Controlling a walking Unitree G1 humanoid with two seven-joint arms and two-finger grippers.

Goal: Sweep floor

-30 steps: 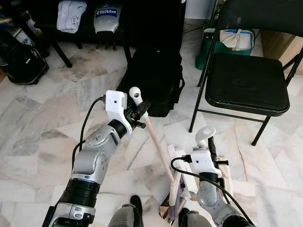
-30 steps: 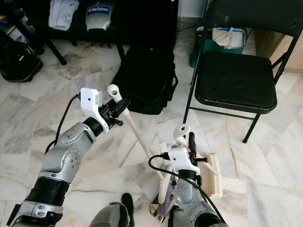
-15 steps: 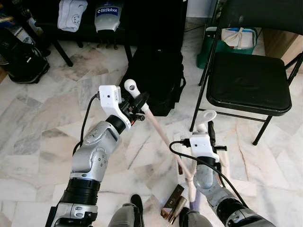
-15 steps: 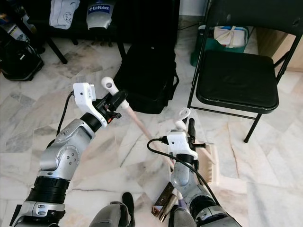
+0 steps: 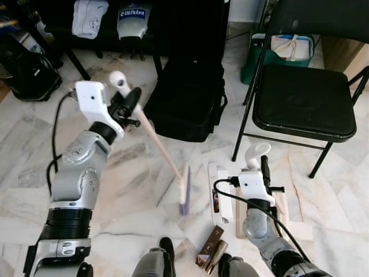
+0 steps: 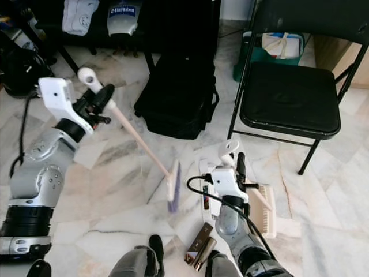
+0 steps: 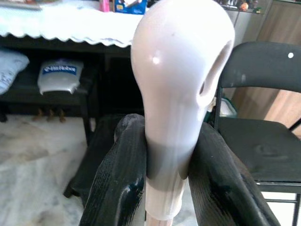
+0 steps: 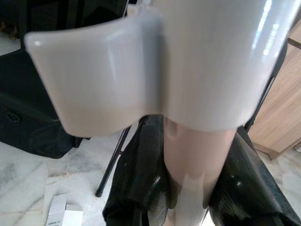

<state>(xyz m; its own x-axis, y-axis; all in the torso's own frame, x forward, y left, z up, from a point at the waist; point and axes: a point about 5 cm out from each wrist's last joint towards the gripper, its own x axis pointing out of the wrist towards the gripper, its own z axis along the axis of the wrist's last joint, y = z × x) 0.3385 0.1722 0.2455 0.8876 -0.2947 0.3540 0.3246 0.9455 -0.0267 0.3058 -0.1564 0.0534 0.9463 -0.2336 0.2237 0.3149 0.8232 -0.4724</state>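
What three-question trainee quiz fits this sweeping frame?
1. True or false: the left end effector grips the broom near its handle's top.
2. What does the right end effector hold? A) dustpan B) chair C) bag
3. Fill in: the box lies on the ___, between broom head and dustpan.

Key: 1 true; 2 A; 3 floor.

silver jointed arms (image 5: 81,173) with black cuffs, white wrist camera blocks (image 5: 90,95) — looping black cables, long black jaws.
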